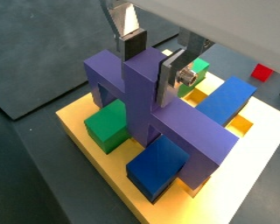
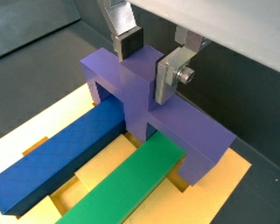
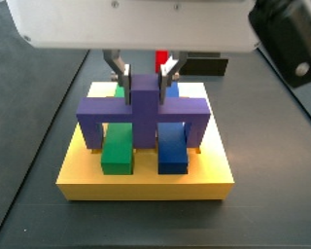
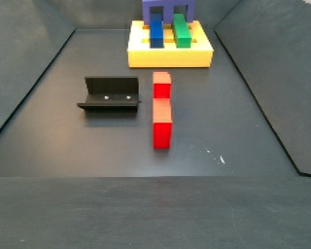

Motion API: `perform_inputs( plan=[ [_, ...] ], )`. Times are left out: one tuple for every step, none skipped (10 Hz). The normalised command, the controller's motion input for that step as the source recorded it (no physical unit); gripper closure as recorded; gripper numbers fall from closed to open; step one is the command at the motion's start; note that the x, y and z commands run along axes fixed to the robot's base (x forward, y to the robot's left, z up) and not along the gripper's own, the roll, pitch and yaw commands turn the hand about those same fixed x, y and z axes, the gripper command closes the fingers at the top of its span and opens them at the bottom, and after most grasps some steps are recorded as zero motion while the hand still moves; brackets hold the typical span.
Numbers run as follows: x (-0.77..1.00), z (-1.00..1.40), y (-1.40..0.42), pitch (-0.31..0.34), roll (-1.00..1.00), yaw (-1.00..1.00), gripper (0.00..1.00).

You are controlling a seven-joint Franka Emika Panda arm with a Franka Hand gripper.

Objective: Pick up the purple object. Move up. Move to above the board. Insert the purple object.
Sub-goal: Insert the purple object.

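The purple object is held upright over the yellow board with its legs above the slots; it also shows in the other wrist view and in both side views. My gripper straddles the central post from above, as also seen in a wrist view and a side view. The fingers press against the post on each side, so the gripper is closed on it. The board also shows in the other views.
A green piece and a blue piece sit in the board under the purple crossbar. A red bar lies on the floor in front of the board. The fixture stands beside it.
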Motion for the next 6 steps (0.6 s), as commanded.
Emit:
perform_inputs(
  plan=[
    [0.09, -0.23, 0.00, 0.000, 0.00, -0.10, 1.00],
    [0.11, -0.13, -0.02, 0.000, 0.00, -0.04, 1.00],
    [0.09, -0.15, 0.00, -0.016, -0.02, -0.01, 1.00],
    [0.13, -0.18, 0.00, -0.010, -0.02, -0.02, 1.00],
    [0.21, -0.19, 0.00, 0.000, 0.00, 0.00, 1.00],
    [0.19, -0.20, 0.00, 0.000, 0.00, 0.00, 1.00]
  ],
)
